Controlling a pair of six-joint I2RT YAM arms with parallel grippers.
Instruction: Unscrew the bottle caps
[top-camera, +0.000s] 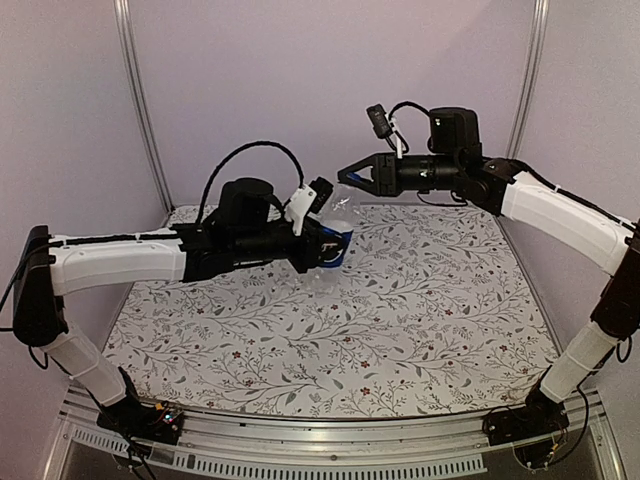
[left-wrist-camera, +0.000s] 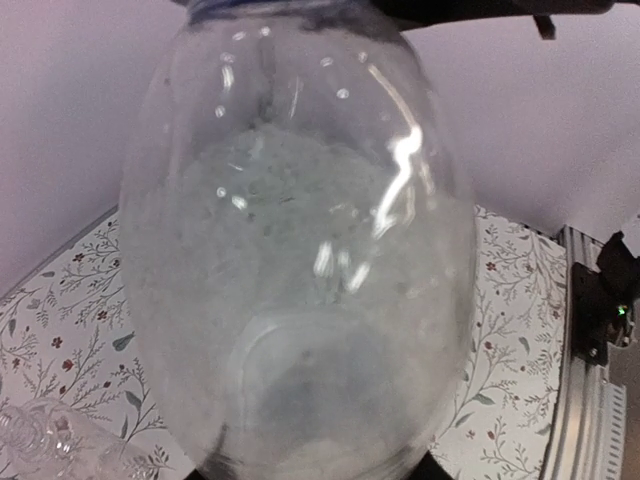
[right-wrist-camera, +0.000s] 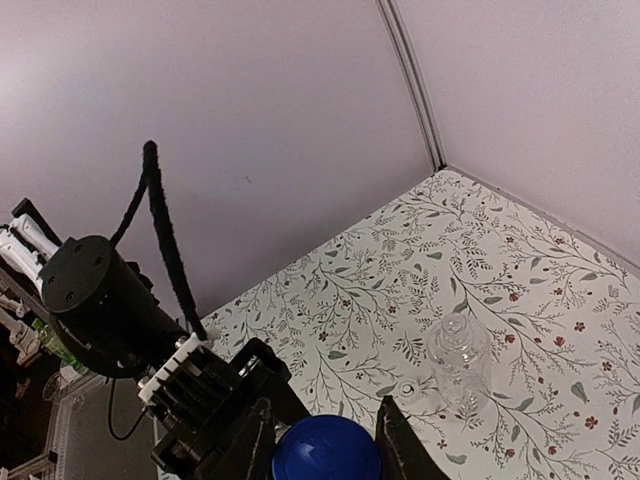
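Two bottles: the left gripper (top-camera: 335, 243) is clamped on the Pepsi bottle (top-camera: 337, 222), held aloft; the plain bottle (right-wrist-camera: 459, 362) lies on the bench (top-camera: 420, 320). The right gripper (top-camera: 350, 175), jaws apart, hovers near the blue cap (right-wrist-camera: 326, 449).

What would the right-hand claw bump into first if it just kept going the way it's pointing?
Most likely the blue cap of the clear bottle that the left gripper holds up. The right gripper points leftward toward it with fingers spread. Depth is hard to judge, so it could pass just above.
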